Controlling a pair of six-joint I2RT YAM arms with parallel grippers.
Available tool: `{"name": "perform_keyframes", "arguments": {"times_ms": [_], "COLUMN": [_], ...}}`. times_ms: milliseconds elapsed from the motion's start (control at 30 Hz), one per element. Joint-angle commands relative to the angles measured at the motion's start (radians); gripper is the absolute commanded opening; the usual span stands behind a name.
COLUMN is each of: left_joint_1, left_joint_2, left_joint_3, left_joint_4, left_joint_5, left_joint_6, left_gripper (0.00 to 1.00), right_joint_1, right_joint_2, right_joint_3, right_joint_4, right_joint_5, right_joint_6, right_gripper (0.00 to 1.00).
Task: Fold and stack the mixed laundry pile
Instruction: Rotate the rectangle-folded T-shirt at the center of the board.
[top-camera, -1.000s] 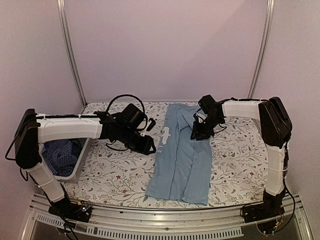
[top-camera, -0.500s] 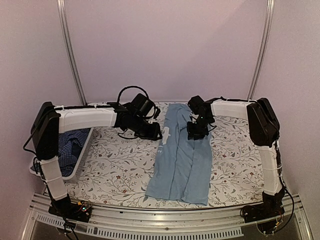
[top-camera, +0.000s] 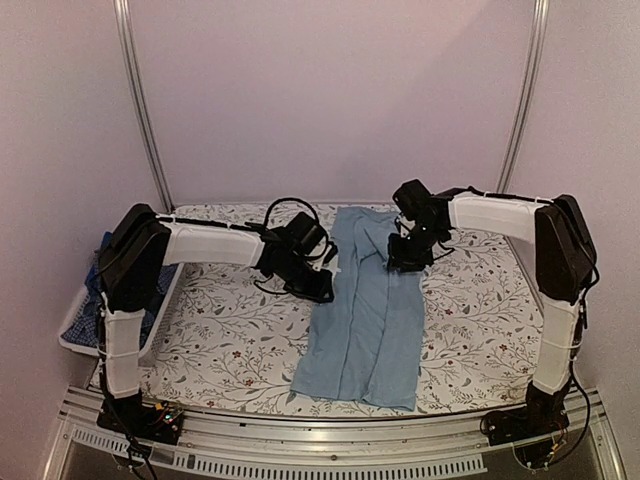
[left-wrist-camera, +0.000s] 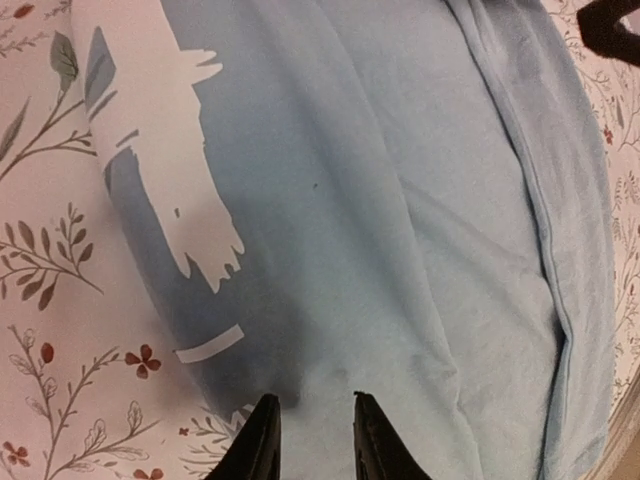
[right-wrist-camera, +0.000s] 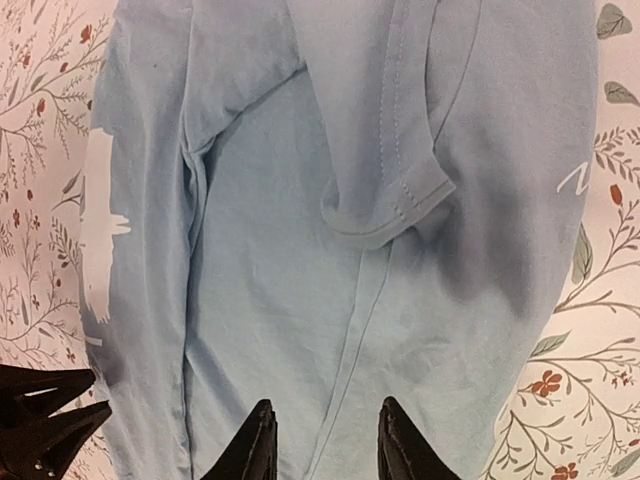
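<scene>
One view — overhead — shows the basket (top-camera: 78, 322); wrists show shirt (left-wrist-camera: 400, 250).

A surface (top-camera: 230, 340) covered in pale cloth printed with leafy twigs and small red flowers fills the middle of the view. A white plastic basket (top-camera: 80, 345) sits at its left edge. Plain pale walls (top-camera: 330, 90) close in behind, with a slim metal pole (top-camera: 140, 100) rising at the far left corner and another (top-camera: 523, 100) at the far right. A slotted metal rail (top-camera: 330, 440) runs along the near edge.
</scene>
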Motion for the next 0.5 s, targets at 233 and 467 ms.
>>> {"name": "perform_keyframes", "arguments": {"times_ms": [233,467], "left_joint_1": [-0.025,-0.041], "left_joint_2": [0.084,0.137], "left_joint_3": [0.074,0.111], "left_joint_4": [-0.016,0.015], "left_joint_5": [-0.002,0.06], "left_joint_6": [-0.047,-0.091], "left_gripper": [0.22,0.22], "right_joint_1": [-0.034,-0.062], "right_joint_2": [0.308,0.438], "right_joint_3": [0.25,0.413], "right_joint_4": [-0.019,-0.051], "right_joint_5": [-0.016,-0.052], "right_joint_6": [-0.122,-0.192], "right_gripper": [0.33,0.33]}}
